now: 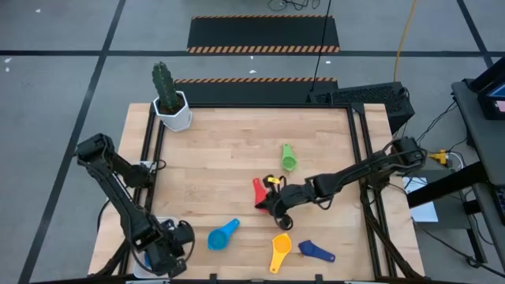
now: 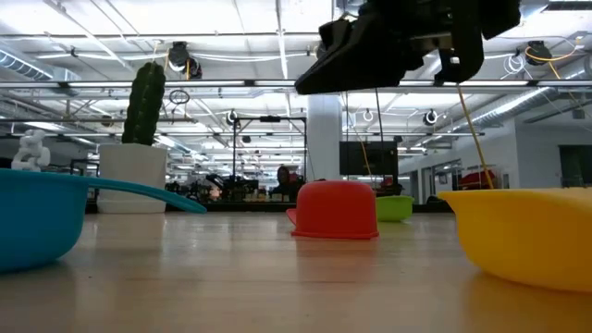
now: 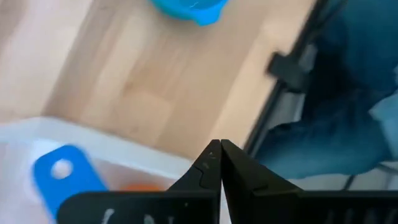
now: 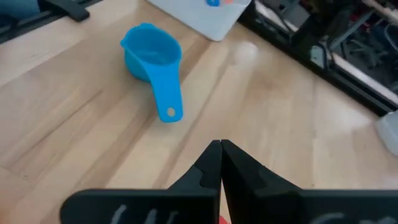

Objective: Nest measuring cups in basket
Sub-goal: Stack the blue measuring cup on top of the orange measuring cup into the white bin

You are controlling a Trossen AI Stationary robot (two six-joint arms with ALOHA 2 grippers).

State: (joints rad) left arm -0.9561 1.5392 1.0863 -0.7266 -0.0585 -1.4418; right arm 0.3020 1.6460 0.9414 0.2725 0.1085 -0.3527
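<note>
My left gripper (image 3: 219,149) is shut and hovers at the table's near left corner, over the rim of the white basket (image 3: 124,152). The basket holds a blue cup handle (image 3: 62,177) and a bit of orange (image 3: 140,185). My right gripper (image 4: 221,149) is shut and raised above the table's middle (image 1: 280,209), just near of the red cup (image 2: 335,209), which sits mouth down. The light blue cup (image 4: 152,53) stands upright between the gripper and the basket (image 4: 205,15). The green cup (image 1: 289,158), yellow cup (image 1: 280,251) and dark blue cup (image 1: 316,251) lie on the wood.
A white pot with a cactus (image 1: 172,106) stands at the far left corner. Black frame rails (image 1: 359,158) run along the table's left and right sides. Bare wood lies between the light blue cup (image 1: 221,234) and the basket (image 1: 154,233).
</note>
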